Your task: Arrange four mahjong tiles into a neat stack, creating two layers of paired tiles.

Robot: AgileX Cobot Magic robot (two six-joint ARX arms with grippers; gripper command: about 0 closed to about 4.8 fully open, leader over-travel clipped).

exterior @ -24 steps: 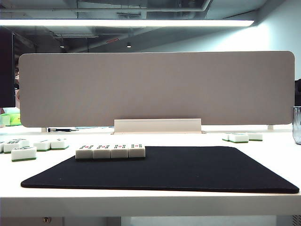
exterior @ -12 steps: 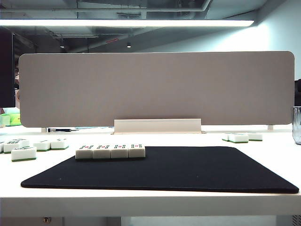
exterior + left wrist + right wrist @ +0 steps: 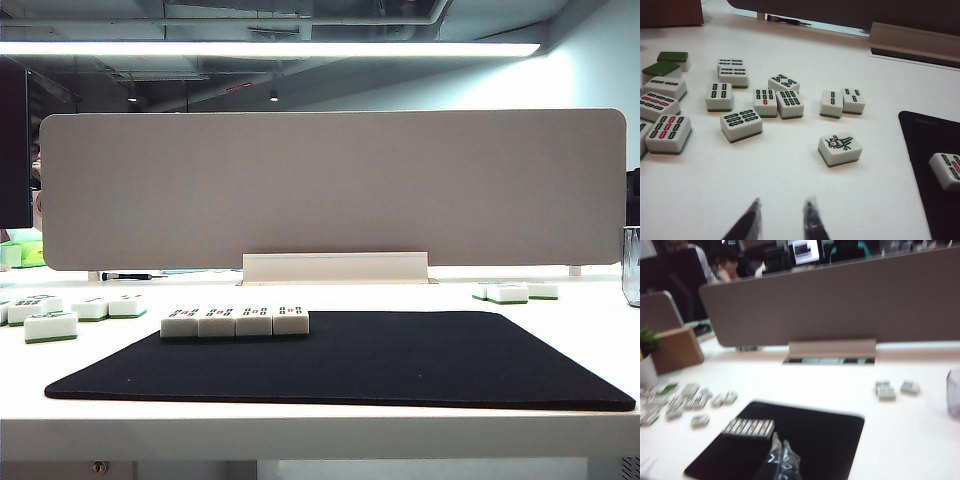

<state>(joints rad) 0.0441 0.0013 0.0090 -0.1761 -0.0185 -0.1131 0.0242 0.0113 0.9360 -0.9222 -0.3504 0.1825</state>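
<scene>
four mahjong tiles (image 3: 235,321) rowed on mat (image 3: 400,360), left end effector (image 3: 781,220) slightly parted, empty, right end effector (image 3: 782,456) blurred, apparently closed

four mahjong tiles (image 3: 234,321) (one row), black mat (image 3: 380,360)

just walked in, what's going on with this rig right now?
Nothing is gripped yet. The four white mahjong tiles with green bases sit in one flat row, side by side, on the far left corner of the black mat, not stacked. The left gripper hovers, slightly open and empty, over bare white table near loose spare tiles. The right gripper looks shut and empty, held high and back, short of the mat's near edge.
</scene>
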